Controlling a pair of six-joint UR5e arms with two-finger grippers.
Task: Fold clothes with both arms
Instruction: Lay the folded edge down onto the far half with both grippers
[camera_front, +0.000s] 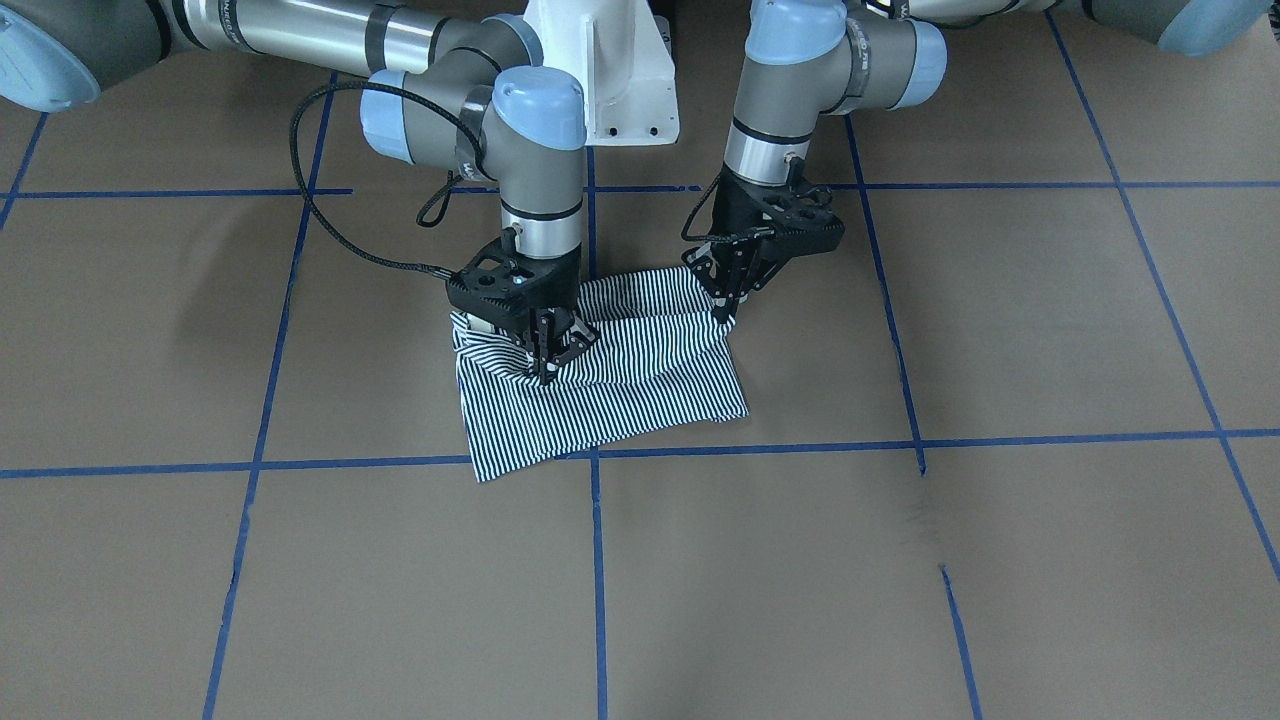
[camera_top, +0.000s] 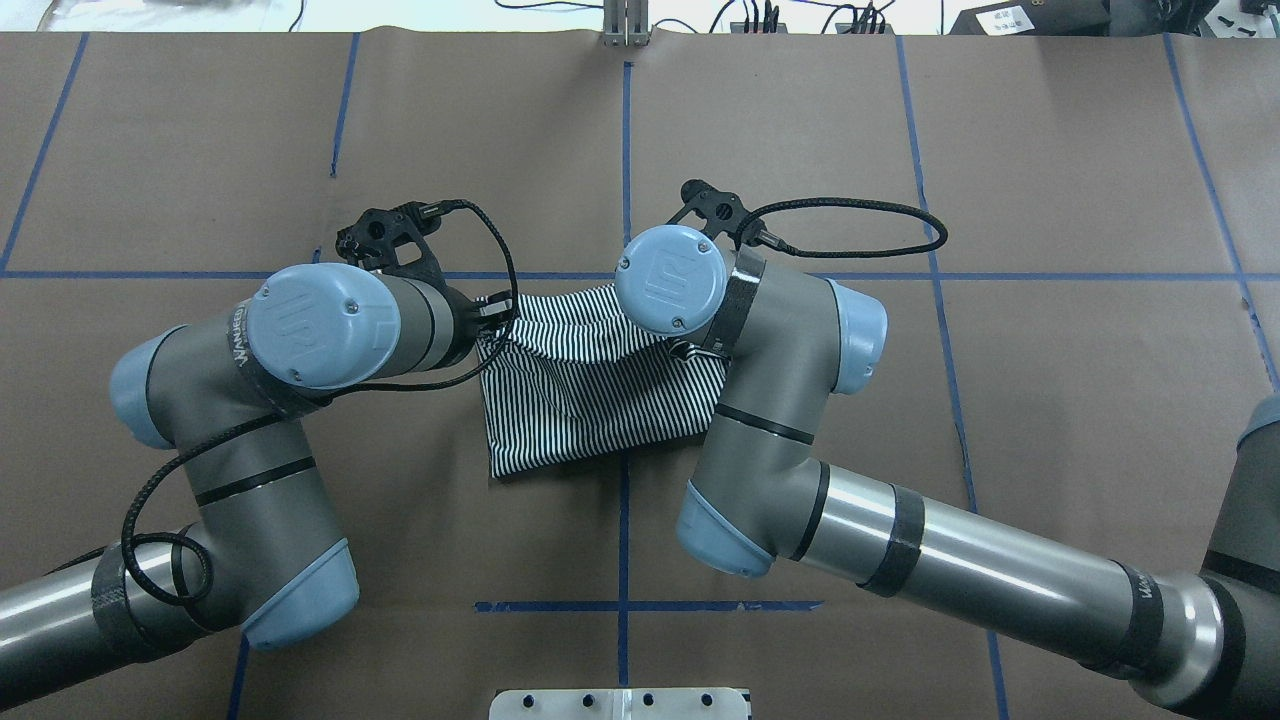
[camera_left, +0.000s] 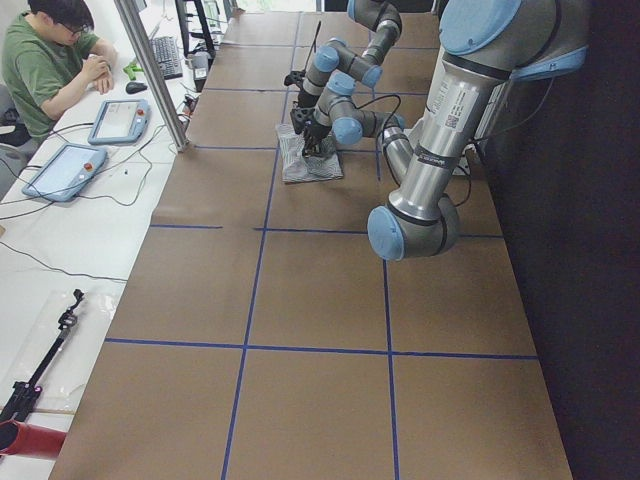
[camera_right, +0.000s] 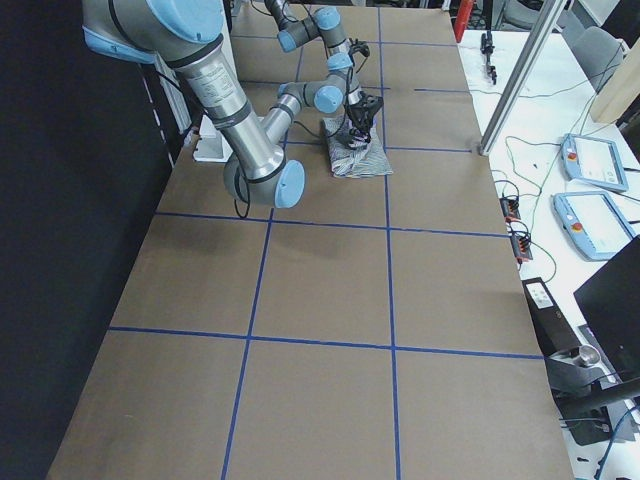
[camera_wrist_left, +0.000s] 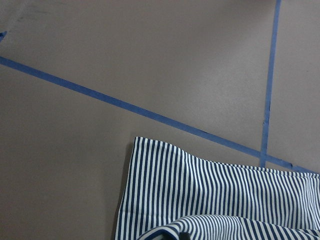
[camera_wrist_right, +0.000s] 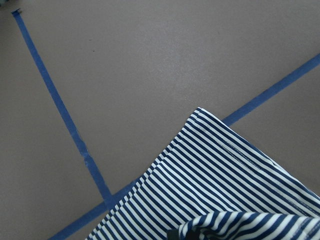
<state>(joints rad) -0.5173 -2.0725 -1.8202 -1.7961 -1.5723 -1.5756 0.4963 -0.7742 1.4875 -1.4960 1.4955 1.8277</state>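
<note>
The striped polo shirt (camera_front: 630, 395) lies folded into a small rectangle on the brown table, near the robot's base. It also shows in the overhead view (camera_top: 590, 400). My left gripper (camera_front: 727, 308) points down at the shirt's near-robot corner and is shut on a pinch of fabric. My right gripper (camera_front: 546, 368) is shut on a raised fold at the shirt's other end. In the overhead view both grippers are partly visible beside the wrists. Each wrist view shows striped cloth (camera_wrist_left: 215, 195) (camera_wrist_right: 225, 190) with a lifted fold at the bottom edge. The collar and buttons are hidden.
Blue tape lines (camera_front: 597, 560) divide the brown table cover into squares. The white pedestal base (camera_front: 610, 70) stands just behind the shirt. A seated person (camera_left: 50, 70) and teach pendants (camera_left: 65, 170) are beside the table's far side, past a metal post (camera_left: 150, 70).
</note>
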